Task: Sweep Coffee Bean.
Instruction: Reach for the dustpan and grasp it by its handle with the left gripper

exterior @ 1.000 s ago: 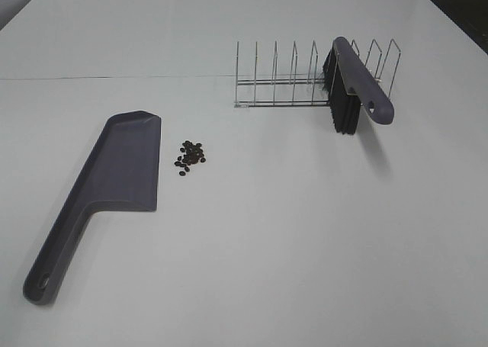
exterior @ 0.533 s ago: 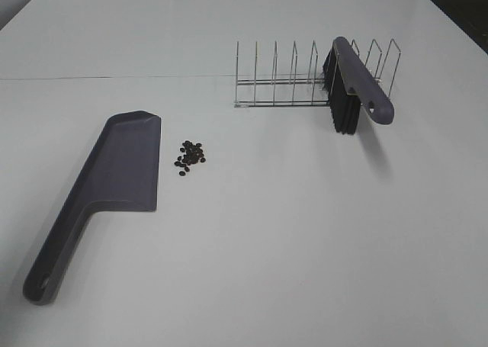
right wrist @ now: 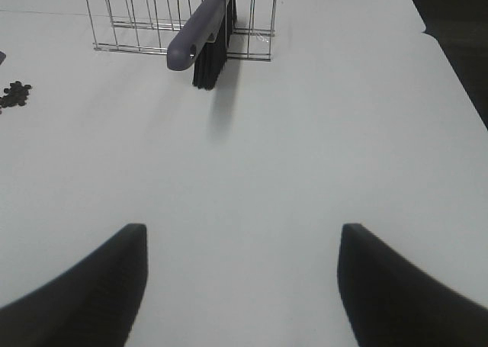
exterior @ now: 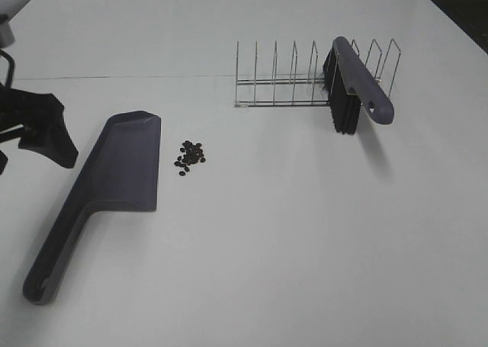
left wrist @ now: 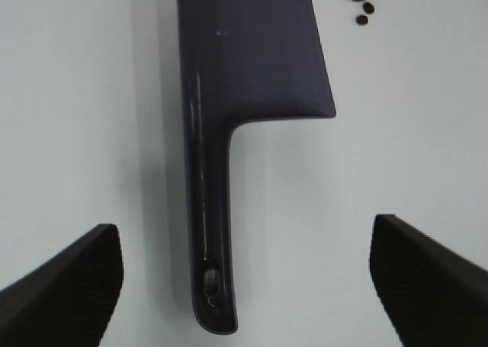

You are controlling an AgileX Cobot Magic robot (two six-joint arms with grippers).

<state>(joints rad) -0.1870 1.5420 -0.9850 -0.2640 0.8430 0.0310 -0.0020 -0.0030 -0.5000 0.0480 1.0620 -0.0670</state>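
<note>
Big white table [exterior: 267, 255] takes up pretty much everything here. The largest thing on it is the grey-purple dustpan [exterior: 114, 171], lying flat over on the left side with its blade toward the far end and the long handle running back toward the near-left corner. There's a hanging hole at the end of the handle.

Further back and to the right sits a wire rack [exterior: 282, 84], thin metal dividers all in a row. A brush [exterior: 358, 80] in the same grey-purple is propped in the right part of it, black bristles pointing down at the table, handle sticking out toward the front.

The left gripper [left wrist: 244, 225] is out at the far left edge of the table, just beside the dustpan's blade. Its jaws are spread wide with nothing in them, and its wrist camera shows the dustpan handle lying between the two fingers. The right gripper [right wrist: 242, 229] is also gaping wide and empty over bare table, well short of the brush and rack.

The coffee bean [exterior: 191, 155] pile is a small loose cluster of dark beans right on the tabletop, just beside the dustpan blade's right edge without touching it, and well apart from the rack.
</note>
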